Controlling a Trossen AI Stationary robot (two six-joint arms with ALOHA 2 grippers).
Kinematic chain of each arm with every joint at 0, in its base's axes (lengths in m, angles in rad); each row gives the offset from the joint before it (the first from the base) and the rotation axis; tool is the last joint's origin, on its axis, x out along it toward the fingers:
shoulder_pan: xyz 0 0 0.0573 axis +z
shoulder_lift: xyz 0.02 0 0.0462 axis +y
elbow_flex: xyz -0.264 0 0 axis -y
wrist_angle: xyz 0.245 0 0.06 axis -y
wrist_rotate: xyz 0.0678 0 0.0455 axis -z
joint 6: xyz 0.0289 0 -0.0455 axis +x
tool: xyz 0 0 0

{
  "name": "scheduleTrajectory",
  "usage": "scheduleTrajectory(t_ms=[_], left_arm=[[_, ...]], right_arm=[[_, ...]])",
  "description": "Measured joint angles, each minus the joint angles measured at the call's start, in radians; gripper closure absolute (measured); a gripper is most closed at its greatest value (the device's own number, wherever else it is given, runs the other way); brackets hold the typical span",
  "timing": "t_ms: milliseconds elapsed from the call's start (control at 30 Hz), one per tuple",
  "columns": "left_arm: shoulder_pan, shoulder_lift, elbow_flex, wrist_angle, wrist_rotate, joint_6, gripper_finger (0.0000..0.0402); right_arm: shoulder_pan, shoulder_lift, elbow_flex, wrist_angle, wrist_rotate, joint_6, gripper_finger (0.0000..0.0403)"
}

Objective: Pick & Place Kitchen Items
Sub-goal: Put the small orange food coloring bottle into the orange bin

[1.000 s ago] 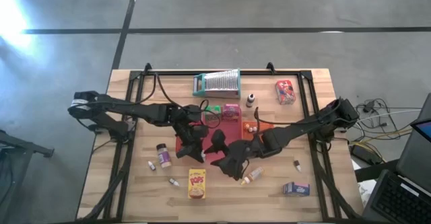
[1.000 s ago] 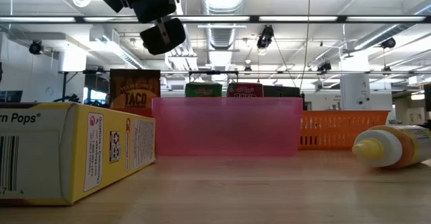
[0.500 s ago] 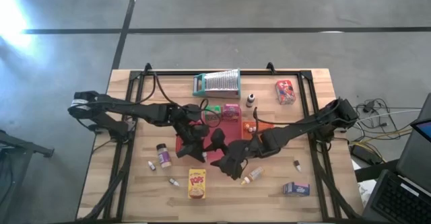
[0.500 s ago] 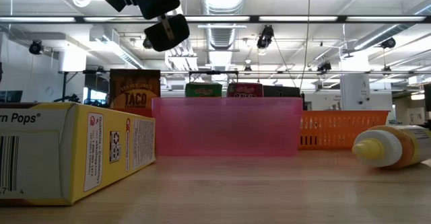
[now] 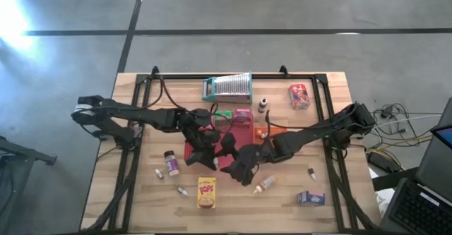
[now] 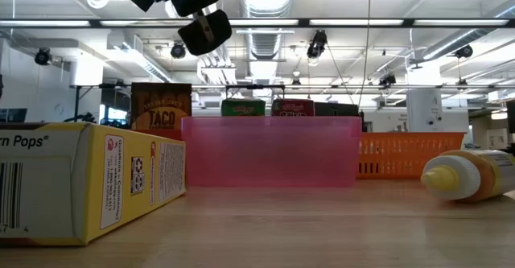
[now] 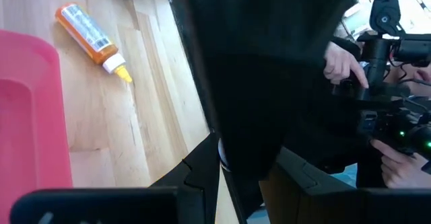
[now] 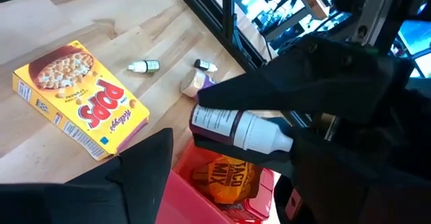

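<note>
A small bottle [image 8: 232, 126] with dark contents, a white label and a white cap hangs above the red tray [image 8: 202, 183]. My left gripper [image 8: 316, 76] is shut on it, over the tray in the middle of the table [image 5: 215, 149]. My right gripper [image 8: 236, 183] faces it from the table's right [image 5: 240, 170], open. Its two fingers stand wide on either side of the bottle, and I see no touch. At the tray's left a Taco Mix packet [image 8: 225, 173] stands upright. A yellow Pops box [image 5: 206, 193] lies flat near the front edge. My left gripper pinches the bottle, with one dark finger [image 8: 283, 83] lying along its upper side [image 8: 222, 109]. The other finger is hidden behind the bottle. The bottle lies about level, lifted clear of the tray, its label end sticking out free.
An orange squeeze bottle [image 5: 265, 184] lies right of the Pops box, with a blue box [image 5: 309, 198] beyond it. A spice jar [image 5: 170, 163] and tiny bottles [image 8: 143, 66] are at the front left. The grater [image 5: 227, 87], a red box [image 5: 299, 96] and an orange tray [image 6: 410, 155] stand farther back.
</note>
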Motion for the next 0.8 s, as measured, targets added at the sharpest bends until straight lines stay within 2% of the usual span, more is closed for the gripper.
scheduleTrajectory(t_ms=[500, 800], left_arm=[[0.005, 0.001, 0.008, -0.007, -0.008, 0.005, 0.0312], [0.015, 0.0, 0.008, -0.011, 0.012, 0.011, 0.0312]], right_arm=[[0.005, -0.002, 0.002, -0.044, 0.0, 0.051, 0.0094], [0.024, -0.011, -0.001, -0.077, -0.005, 0.076, 0.0101]])
